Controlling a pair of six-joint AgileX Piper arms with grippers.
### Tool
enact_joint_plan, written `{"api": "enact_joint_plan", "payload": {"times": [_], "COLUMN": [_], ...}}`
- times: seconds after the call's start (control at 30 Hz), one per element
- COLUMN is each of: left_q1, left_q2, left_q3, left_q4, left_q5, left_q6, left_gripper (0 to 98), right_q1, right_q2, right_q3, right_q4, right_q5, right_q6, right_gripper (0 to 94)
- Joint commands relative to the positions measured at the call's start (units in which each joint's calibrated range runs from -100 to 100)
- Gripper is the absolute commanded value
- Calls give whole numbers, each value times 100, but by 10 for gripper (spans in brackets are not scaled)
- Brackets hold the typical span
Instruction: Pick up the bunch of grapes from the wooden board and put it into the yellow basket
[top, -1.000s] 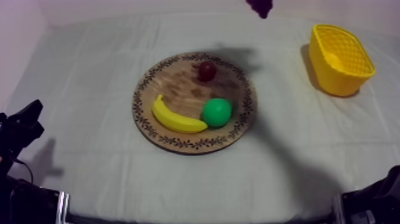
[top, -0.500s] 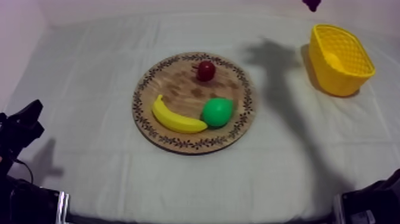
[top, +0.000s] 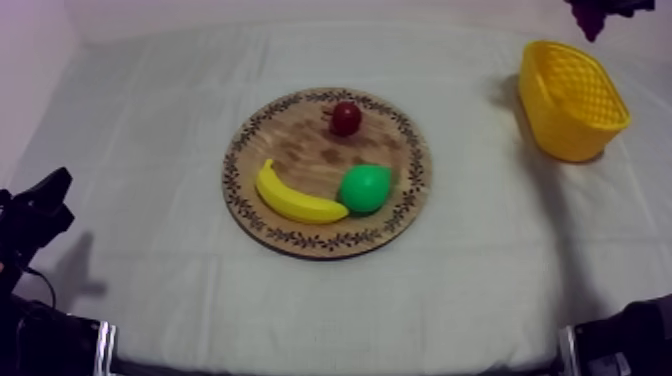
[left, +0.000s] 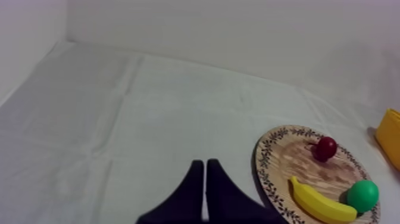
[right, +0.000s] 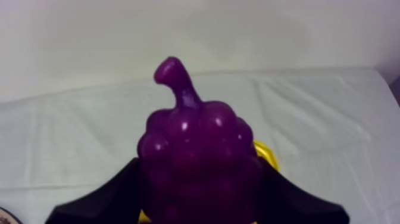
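The purple bunch of grapes (right: 199, 155) hangs in the air with my right gripper (right: 199, 199) shut on it, one black finger (right: 107, 199) at each side. From above, the grapes (top: 590, 15) are high at the far right, just beyond the yellow basket (top: 572, 98). A bit of the basket's rim (right: 268, 156) peeks out behind the bunch. The wooden board (top: 300, 150) lies mid-table. My left gripper (left: 205, 179) is shut on nothing, low over the cloth left of the board (left: 286, 161).
A banana (top: 295, 197), a green pear (top: 364, 187) and a small red fruit (top: 346, 118) rest on the board. The left arm (top: 45, 200) sits at the near left edge. Bare cloth lies between board and basket.
The grapes, held by my right gripper, have travelled rightward from above the board's far side to the far side of the basket. The left arm stayed still.
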Motion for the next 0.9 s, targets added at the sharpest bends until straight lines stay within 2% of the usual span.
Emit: {"api": "enact_joint_plan", "payload": {"times": [0.0, 0.17, 0.3, 0.43, 0.57, 0.7, 0.87], "left_q1": [0, 0, 0, 0, 0, 0, 0], "left_q2": [0, 0, 0, 0, 0, 0, 0], "left_q3": [-3, -3, -3, -3, -3, -3, -3], "left_q4": [2, 2, 2, 2, 2, 2, 2], "left_q5": [1, 1, 1, 1, 1, 1, 1], "left_q6": [1, 1, 1, 1, 1, 1, 1], "left_gripper": [1, 1, 1, 1, 1, 1, 1], "right_q1": [123, 270, 318, 325, 303, 282, 264], "right_q2": [32, 175, 367, 613, 861, 1060, 1199], "right_q3": [262, 873, 1249, 1380, 1353, 1153, 902], "right_q4": [-16, 135, 357, 530, 661, 668, 555], "right_q5": [-104, -382, -567, -668, -713, -738, -818], "right_q6": [2, -93, -284, -482, -663, -755, -676], "right_gripper": [295, 306, 340, 414, 528, 604, 636]}}
